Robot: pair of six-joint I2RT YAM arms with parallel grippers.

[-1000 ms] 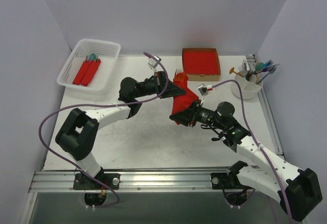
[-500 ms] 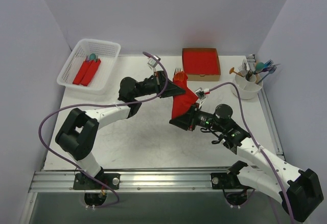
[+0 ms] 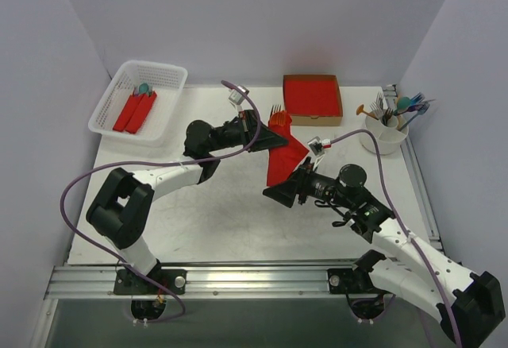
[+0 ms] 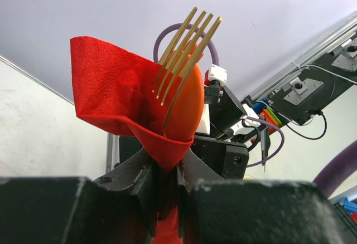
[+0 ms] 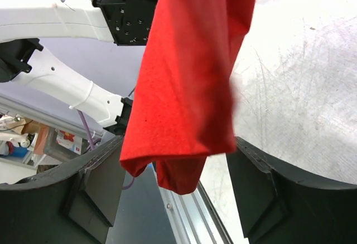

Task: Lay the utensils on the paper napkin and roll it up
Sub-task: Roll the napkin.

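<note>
The paper napkin (image 3: 282, 152) hangs as a loose red roll above the table, wrapped round an orange spoon and a metal fork (image 3: 276, 114) whose tines stick out at its far end. My left gripper (image 3: 265, 132) is shut on the napkin's upper part. In the left wrist view the jaws (image 4: 165, 169) pinch the red paper (image 4: 111, 82), with the fork tines (image 4: 187, 49) and an orange spoon bowl (image 4: 184, 107) above them. My right gripper (image 3: 277, 192) stands open at the roll's lower end. In its wrist view the napkin (image 5: 189, 77) hangs free between the wide fingers (image 5: 95, 194).
A white basket (image 3: 107, 102) at the far left holds red rolls (image 3: 135, 111). A brown cardboard box with a red stack (image 3: 312, 98) sits at the back centre. A white cup (image 3: 383, 135) with several utensils stands at the far right.
My right gripper has opened and let go of the napkin's lower end, backing off slightly toward the near edge. The left gripper keeps its hold and has not moved.
</note>
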